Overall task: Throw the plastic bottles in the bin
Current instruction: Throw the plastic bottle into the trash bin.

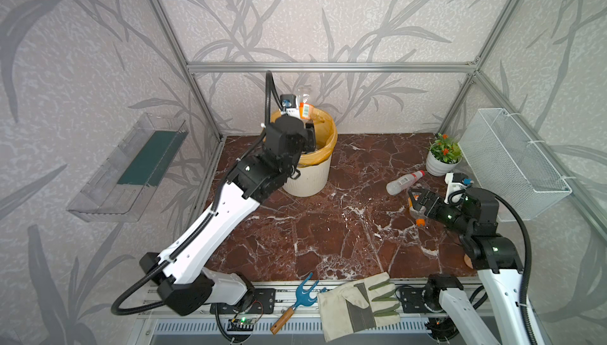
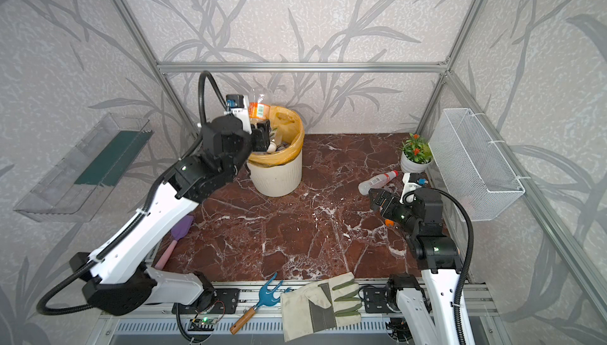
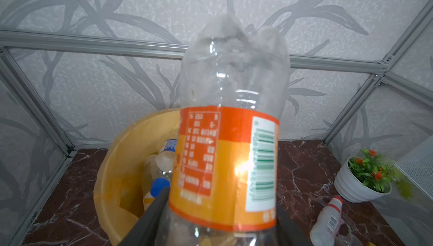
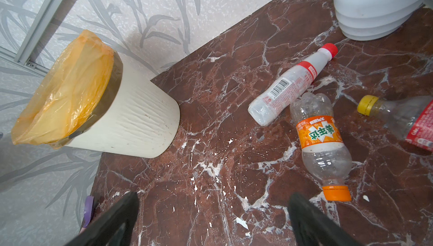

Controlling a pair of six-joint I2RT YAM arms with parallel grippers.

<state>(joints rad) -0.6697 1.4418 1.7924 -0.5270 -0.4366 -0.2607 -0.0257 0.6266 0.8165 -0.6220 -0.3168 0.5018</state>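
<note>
Nearest, the right end effector [image 4: 214, 196] hovers with jaws wide apart over the table [image 4: 210, 116]; the orange-capped bottle [image 4: 321, 139] lies just beside it, cap toward the robot. Farther back, the left end effector [image 3: 221, 202] flanks an orange-labelled bottle [image 3: 232, 92], upright, base up, above the bin [image 3: 121, 139]; whether it grips, I cannot tell.

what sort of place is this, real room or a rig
Likely a staged robot test booth, not a real room: wallpapered panels in an aluminium frame, two arms mounted on a rail, and garden props like a glove and a potted plant.
</note>
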